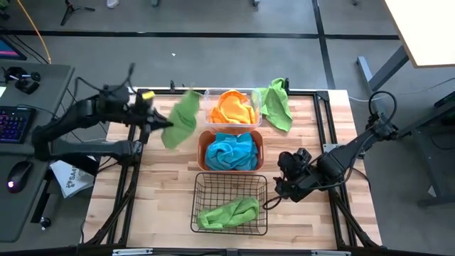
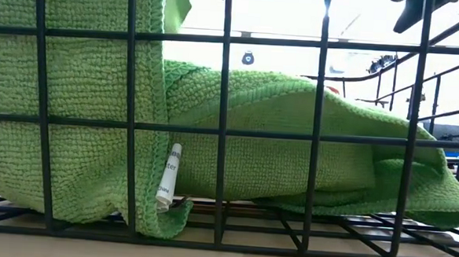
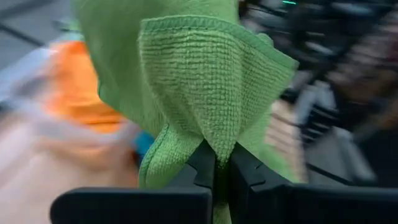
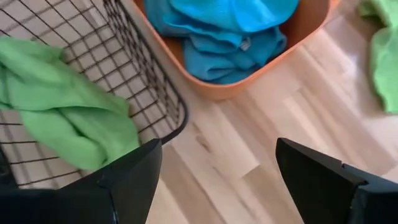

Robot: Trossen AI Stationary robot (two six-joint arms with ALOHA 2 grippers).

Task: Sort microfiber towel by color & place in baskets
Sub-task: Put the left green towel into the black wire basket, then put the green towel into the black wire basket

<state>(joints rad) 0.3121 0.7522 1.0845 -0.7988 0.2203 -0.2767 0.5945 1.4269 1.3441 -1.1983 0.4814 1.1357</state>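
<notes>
A green towel (image 1: 181, 121) hung above the table (image 1: 156, 195), just left of the orange bin (image 1: 260, 148), pinched in the closed jaws of the left gripper (image 3: 217, 171). Blue towels (image 1: 231, 152) filled the orange bin. Behind it the clear bin (image 1: 207, 94) held orange towels (image 1: 232, 108), with another green towel (image 1: 276, 104) on the table beside that. In front, the wire basket (image 1: 206, 186) held a green towel (image 1: 227, 212). The right gripper (image 4: 214, 177) hovered right of the basket, jaws spread and empty.

floor (image 1: 213, 18): grey, dark seams, across your frame top | desk (image 1: 32, 85): left edge, keyboard (image 1: 13, 122), mouse (image 1: 20, 171) | white table (image 1: 426, 28): upper right
</notes>
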